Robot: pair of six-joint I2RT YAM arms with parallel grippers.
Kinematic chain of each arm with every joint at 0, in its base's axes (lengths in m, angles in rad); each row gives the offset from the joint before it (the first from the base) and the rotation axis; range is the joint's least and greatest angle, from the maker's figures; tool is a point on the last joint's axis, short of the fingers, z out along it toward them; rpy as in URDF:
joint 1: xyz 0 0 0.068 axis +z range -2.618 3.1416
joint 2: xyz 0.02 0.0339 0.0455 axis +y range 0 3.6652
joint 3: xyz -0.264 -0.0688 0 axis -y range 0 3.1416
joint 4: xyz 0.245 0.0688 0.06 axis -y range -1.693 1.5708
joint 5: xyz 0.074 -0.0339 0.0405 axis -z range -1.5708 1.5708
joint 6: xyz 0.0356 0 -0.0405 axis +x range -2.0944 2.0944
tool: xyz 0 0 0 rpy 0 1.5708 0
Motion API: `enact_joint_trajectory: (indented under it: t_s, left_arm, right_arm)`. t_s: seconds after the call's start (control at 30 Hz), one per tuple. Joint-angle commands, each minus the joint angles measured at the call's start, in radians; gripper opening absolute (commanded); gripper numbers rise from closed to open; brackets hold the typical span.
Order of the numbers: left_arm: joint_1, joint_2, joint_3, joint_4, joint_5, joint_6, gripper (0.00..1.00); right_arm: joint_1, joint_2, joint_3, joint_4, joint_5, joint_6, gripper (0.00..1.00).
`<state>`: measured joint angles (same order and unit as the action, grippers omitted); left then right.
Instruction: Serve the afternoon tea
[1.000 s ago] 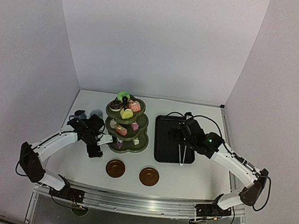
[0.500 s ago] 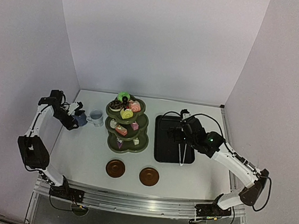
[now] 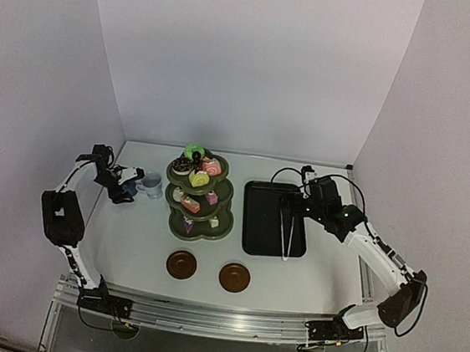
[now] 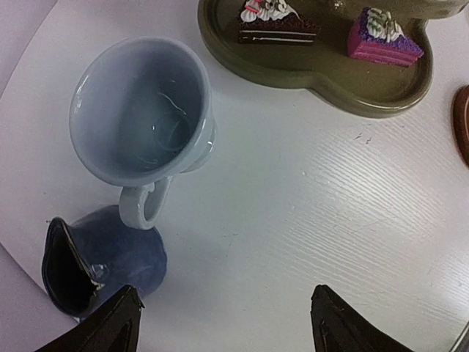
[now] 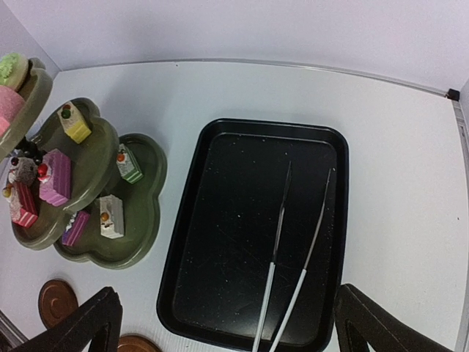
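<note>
The olive-green three-tier stand (image 3: 200, 196) holds small colourful cakes (image 3: 200, 178) on every tier. To its left are the upright white cup (image 3: 151, 186) and the dark-blue cup (image 3: 129, 187) lying on its side, touching each other. My left gripper (image 3: 122, 191) hovers at the cups. In the left wrist view it (image 4: 227, 326) is open and holds nothing, with the dark-blue cup (image 4: 110, 257) just by its left finger and the white cup (image 4: 143, 117) beyond. Two brown saucers (image 3: 181, 264) (image 3: 234, 277) lie near the front. My right gripper (image 5: 231, 330) hangs open above the tray.
A black tray (image 3: 262, 221) right of the stand holds metal tongs (image 3: 288, 230). White walls close in the back and both sides, and the left wall is close behind the cups. The stand's bottom tier (image 4: 330, 81) lies just beyond the white cup.
My left arm has swung from in front of the stand out to the cups at the far left, its jaws narrowing slightly. The right gripper has drawn back a little to the right.
</note>
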<state>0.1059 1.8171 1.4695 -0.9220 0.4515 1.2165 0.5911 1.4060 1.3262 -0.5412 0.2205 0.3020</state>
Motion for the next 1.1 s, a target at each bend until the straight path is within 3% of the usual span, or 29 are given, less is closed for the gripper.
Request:
enact_joint_trajectory:
  t_s: [0.0, 0.3, 0.87, 1.07]
  left_arm:
    - [0.004, 0.109, 0.138, 0.035, 0.031, 0.121, 0.78]
    - [0.003, 0.23, 0.212, 0.071, 0.02, 0.136, 0.66]
    - [-0.031, 0.322, 0.276, 0.071, 0.001, 0.103, 0.55]
    - [-0.054, 0.351, 0.309, 0.051, -0.005, 0.096, 0.43]
  right_arm:
    - [0.005, -0.011, 0.004, 0.061, -0.032, -0.033, 0.98]
    - [0.004, 0.017, 0.026, 0.063, -0.03, -0.029, 0.98]
    - [0.004, 0.062, 0.072, 0.061, -0.054, -0.04, 0.98]
    - [0.004, 0.035, 0.055, 0.061, -0.041, -0.032, 0.98]
